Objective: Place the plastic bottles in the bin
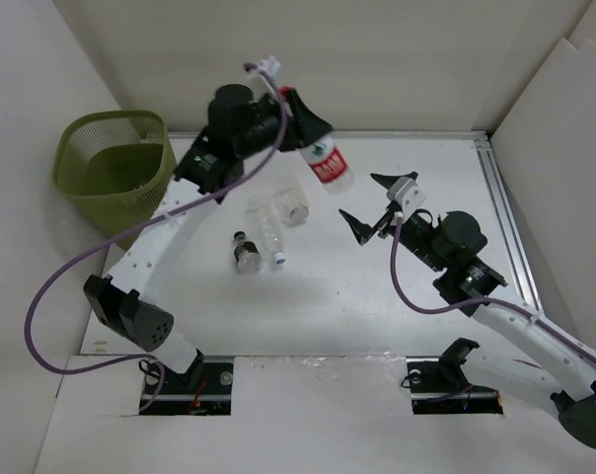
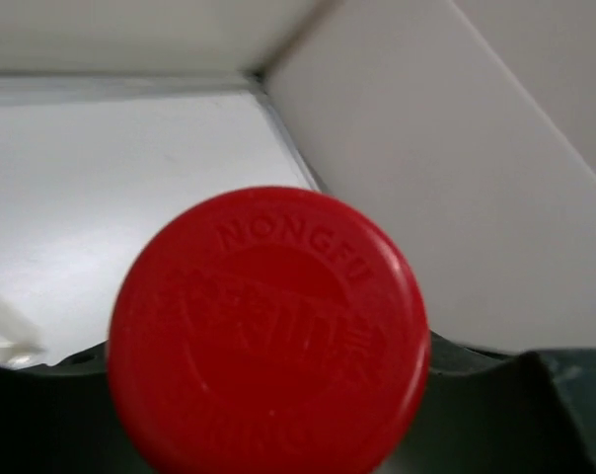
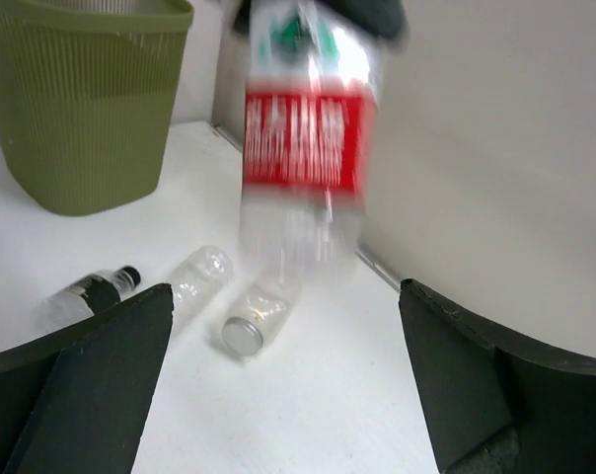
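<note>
I see the bin (image 1: 115, 163) far left, three loose bottles (image 1: 270, 235) lying mid-table (image 1: 377, 296), and the held bottle (image 1: 325, 158) up behind them.

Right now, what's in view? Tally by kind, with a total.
Red-label bottle, in left hand: 1
Dark-cap bottle, lying on table: 1
White-cap bottle, lying: 1
Other clear bottle, lying: 1
Green bin: 1
Total: 5

NONGFU embossed on red cap (image 2: 268, 331) of bottle (image 1: 323, 158), label (image 3: 303, 138) text blurred
</note>
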Available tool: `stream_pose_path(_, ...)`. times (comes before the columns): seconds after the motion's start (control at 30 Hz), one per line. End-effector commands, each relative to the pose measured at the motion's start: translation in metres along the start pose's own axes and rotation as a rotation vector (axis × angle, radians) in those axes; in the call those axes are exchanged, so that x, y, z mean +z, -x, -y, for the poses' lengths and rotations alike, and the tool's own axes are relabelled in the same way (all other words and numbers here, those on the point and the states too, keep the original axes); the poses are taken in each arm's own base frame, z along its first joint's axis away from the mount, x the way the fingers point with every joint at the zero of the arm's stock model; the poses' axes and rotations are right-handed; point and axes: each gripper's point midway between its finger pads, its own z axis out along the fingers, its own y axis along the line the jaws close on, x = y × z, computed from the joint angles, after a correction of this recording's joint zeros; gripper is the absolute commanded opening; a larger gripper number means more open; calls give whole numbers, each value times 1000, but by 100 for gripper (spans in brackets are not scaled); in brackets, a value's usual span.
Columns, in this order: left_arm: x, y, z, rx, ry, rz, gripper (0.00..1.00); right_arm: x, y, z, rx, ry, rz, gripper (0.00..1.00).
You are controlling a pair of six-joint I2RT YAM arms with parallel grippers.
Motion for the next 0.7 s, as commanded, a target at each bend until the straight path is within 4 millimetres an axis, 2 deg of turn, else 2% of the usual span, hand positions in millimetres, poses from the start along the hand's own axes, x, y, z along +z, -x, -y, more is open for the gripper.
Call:
stream_pose_path(0.0,-66,109,-58,-34,213,280,0,-2,-1,1,-9,14,41,100)
stream_pose_path(0.03,-84,126,-70,-25,255,321,0,-3,-13,-1,-8,22,18,100)
stream_pose_path(0.07,-121,156,-95,-24,340,410,0,-2,-23,-4,-4,29,-4,100)
stream_pose_path(0.1,-144,170,-104,-26,388,452,0,-1,-36,-4,-1,30,-37,100)
stream_pose_path(0.13,-164,182,-115,-19,434,491,0,0,-40,-1,-11,24,-49,100)
stream_pose_path(0.17,-204,199,-134,-18,505,557,0,2,-58,-6,-13,39,-93,100)
stream_pose_path(0.27,-264,213,-172,-41,659,658,0,8,-81,-9,-14,57,-149,100)
stream_pose_path(0.3,-295,215,-194,-61,754,714,0,11,-89,-14,-8,77,-166,100)
stream_pose_path(0.33,-307,203,-219,-113,831,708,0,17,-102,-19,0,102,-199,100)
stream_pose_path(0.37,-323,203,-230,-131,914,748,0,19,-110,-25,-2,129,-212,100)
stream_pose_path(0.4,-330,199,-239,-148,967,761,0,22,-112,-25,-1,131,-219,100)
stream_pose_path(0.43,-335,196,-245,-153,998,775,0,25,-122,-33,-3,155,-240,100)
stream_pose_path(0.47,-339,195,-249,-151,1020,793,0,28,-120,-37,-13,167,-236,100)
stream_pose_path(0.53,-345,193,-249,-149,1042,813,0,29,-123,-37,-21,172,-243,100)
stream_pose_path(0.6,-359,187,-260,-176,1129,847,3,30,-133,-40,-26,182,-266,100)
stream_pose_path(0.63,-362,184,-269,-191,1168,844,17,32,-129,-38,-29,178,-257,100)
stream_pose_path(0.67,-365,174,-282,-222,1222,819,33,33,-134,-39,-26,182,-268,100)
